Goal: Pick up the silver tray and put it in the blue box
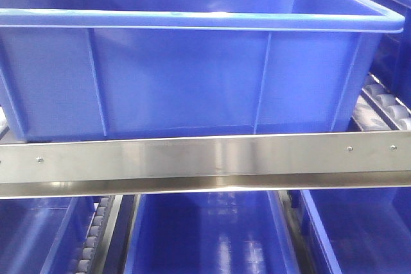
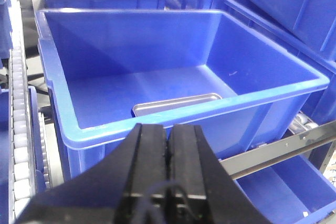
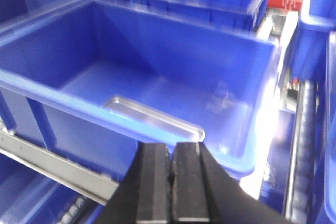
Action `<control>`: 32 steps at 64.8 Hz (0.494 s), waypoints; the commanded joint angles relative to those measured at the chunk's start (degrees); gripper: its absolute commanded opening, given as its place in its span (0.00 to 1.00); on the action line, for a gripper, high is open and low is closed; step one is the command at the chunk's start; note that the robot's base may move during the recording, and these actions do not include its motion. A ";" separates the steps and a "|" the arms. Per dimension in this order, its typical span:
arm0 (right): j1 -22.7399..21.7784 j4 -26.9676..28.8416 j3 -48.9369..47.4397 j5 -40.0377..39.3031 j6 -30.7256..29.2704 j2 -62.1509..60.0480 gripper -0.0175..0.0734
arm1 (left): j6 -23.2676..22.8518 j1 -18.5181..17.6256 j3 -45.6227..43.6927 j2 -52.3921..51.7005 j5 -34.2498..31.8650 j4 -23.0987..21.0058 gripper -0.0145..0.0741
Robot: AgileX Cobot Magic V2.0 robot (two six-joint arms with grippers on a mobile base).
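Blue box (image 1: 192, 75) fills the upper two thirds of your front view, its ribbed side wall facing you and its thick rim running across the top of the frame. Below it, a polished steel rail (image 1: 205, 162) crosses the picture from edge to edge, and more blue crates (image 1: 205, 242) sit on the level underneath.

From your left wrist camera, you look down into the blue box (image 2: 94, 40) from above its near rim. The silver tray (image 2: 176, 103) lies on the box floor against the near wall, in the lower middle of the frame, only its far rim and a strip of its floor showing over the box edge. Your left tool (image 2: 169, 156) hangs just outside that near rim at bottom centre, its two black fingers pressed together with nothing between them. A roller track (image 2: 18, 129) runs down the left edge.

From your right wrist camera, the same box (image 3: 79, 40) takes up the centre and left of the frame, and the silver tray (image 3: 152, 116) rests flat inside it along the near wall, one rounded corner visible at right. Your right tool (image 3: 170, 182) sits at bottom centre, outside the box, fingers closed flat on each other and empty.
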 commanded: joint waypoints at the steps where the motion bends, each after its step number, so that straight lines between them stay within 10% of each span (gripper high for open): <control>1: 0.00 -1.49 -1.53 -4.63 -0.58 0.25 0.25 | -0.08 -0.40 -1.44 0.55 -5.10 0.08 0.05; 32: 0.00 -1.49 -1.53 -4.13 -0.58 0.25 0.25 | 1.36 0.82 -1.05 0.33 -4.66 0.16 0.05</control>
